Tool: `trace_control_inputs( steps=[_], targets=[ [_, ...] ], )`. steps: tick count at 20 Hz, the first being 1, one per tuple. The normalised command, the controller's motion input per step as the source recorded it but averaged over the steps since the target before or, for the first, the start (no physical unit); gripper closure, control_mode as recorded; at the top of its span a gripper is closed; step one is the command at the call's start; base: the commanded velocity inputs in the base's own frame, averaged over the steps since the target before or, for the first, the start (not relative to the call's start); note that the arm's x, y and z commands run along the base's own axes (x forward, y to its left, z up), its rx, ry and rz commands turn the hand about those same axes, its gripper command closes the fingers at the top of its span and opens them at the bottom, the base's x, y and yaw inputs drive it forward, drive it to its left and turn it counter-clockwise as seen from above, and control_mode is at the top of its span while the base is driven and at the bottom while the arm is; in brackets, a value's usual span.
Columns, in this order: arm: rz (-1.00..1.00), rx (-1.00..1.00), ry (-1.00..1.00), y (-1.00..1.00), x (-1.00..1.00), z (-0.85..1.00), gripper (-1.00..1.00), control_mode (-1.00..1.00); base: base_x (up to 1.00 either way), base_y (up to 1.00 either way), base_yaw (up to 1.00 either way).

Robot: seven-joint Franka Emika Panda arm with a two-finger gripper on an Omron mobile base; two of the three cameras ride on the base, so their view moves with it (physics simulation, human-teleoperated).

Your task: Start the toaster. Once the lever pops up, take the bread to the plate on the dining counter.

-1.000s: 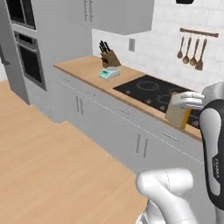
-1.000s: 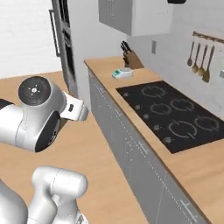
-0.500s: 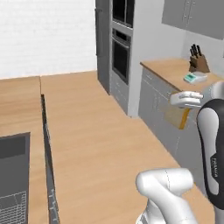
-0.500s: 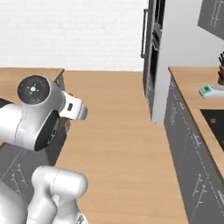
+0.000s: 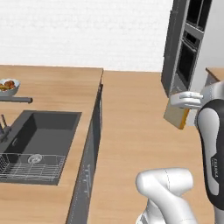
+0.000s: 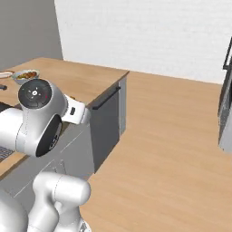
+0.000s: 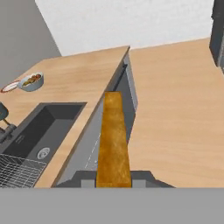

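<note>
You see the bread (image 7: 113, 140) clenched between the fingers (image 7: 113, 177), held in the air above the floor, just beside the edge of the dining counter (image 7: 74, 78). In the hand view you look at its thin crust edge, and its long axis runs straight away from the fingers. In the left base view the slice (image 5: 177, 117) hangs upright. The plate (image 7: 9, 86) lies on the far surface, touching the fruit bowl (image 7: 31, 81). Compared with half a second ago, the whole view has turned: the stove counter is gone and the sink (image 5: 37, 140) has come in.
</note>
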Motion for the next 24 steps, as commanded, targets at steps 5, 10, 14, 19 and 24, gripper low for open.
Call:
trace_control_inputs(
  steps=[5, 10, 14, 19, 24],
  targets=[
    [0.00, 0.00, 0.00, 0.00, 0.00, 0.00, 1.00, 1.00, 0.10, -0.41, 0.35],
    [0.00, 0.00, 0.00, 0.00, 0.00, 0.00, 1.00, 1.00, 0.69, -0.71, 0.06],
    [0.00, 0.00, 0.00, 0.00, 0.00, 0.00, 1.00, 1.00, 0.92, -0.65, -0.07],
    [0.00, 0.00, 0.00, 0.00, 0.00, 0.00, 1.00, 1.00, 1.00, -0.49, -0.19],
    [0.00, 0.00, 0.00, 0.00, 0.00, 0.00, 1.00, 1.00, 1.00, -0.38, -0.20]
  ],
)
